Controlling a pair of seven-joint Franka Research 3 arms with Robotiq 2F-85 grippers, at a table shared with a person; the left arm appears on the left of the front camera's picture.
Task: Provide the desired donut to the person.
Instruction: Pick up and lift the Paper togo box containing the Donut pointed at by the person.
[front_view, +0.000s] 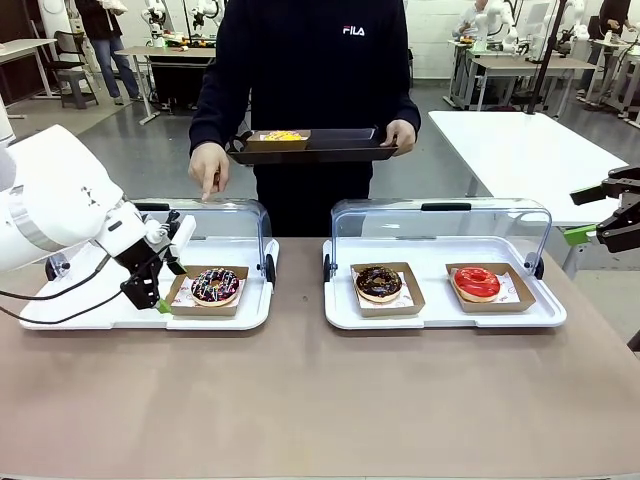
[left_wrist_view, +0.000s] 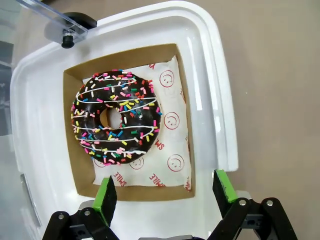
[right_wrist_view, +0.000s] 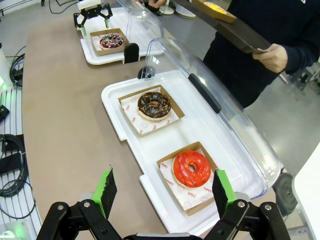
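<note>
A chocolate donut with coloured sprinkles (left_wrist_view: 116, 118) lies in a brown card tray on the left white tray (front_view: 250, 305). My left gripper (left_wrist_view: 165, 192) hangs open just short of that card tray's near edge, one green pad on each side and nothing held; it also shows as the left gripper (front_view: 165, 285). The person (front_view: 310, 60) stands at the far side, one hand (front_view: 210, 170) pointing a finger down at the left tray, the other holding a black tray (front_view: 340, 150). My right gripper (right_wrist_view: 164, 192) is open and empty, above the table's right end.
The right white tray (front_view: 440, 315) holds a chocolate donut (front_view: 379, 282) and a red-glazed donut (front_view: 477, 283), each in a card tray. Clear lids (front_view: 440, 215) stand raised behind both white trays. A yellow-topped donut (front_view: 280, 136) sits on the person's black tray.
</note>
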